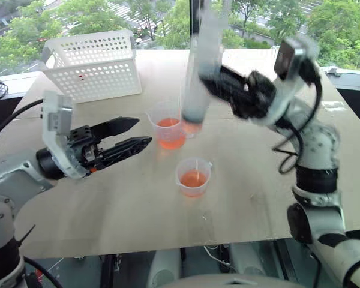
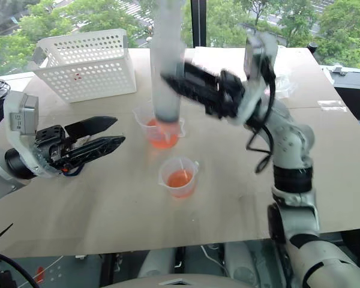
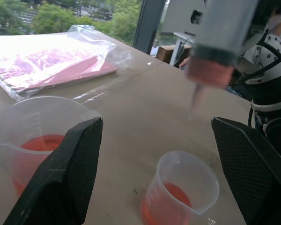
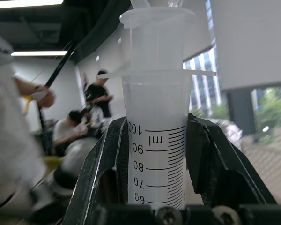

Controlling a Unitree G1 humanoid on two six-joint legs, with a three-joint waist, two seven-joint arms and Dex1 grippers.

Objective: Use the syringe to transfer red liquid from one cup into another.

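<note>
My right gripper (image 1: 211, 73) is shut on a big clear syringe (image 1: 199, 66), held upright, its red-tinted tip hanging high over the table, off to the side of the far cup (image 1: 168, 124). In the right wrist view the fingers (image 4: 103, 164) clamp the syringe barrel (image 4: 158, 154) at its upper scale marks. Both clear plastic cups hold red liquid: the far cup stands mid-table, and the near cup (image 1: 193, 176) sits a little in front and to its right. My left gripper (image 1: 131, 134) hovers open to the left of the cups, pointing at them with nothing between its fingers. The left wrist view shows both cups (image 3: 35, 136) (image 3: 180, 192) and the syringe tip (image 3: 210, 70).
A white perforated basket (image 1: 93, 63) stands at the table's back left. A clear plastic bag with a pink sheet (image 3: 56, 58) lies at the far side. Beyond the brown tabletop (image 1: 108, 210) are windows. People show in the background of the right wrist view.
</note>
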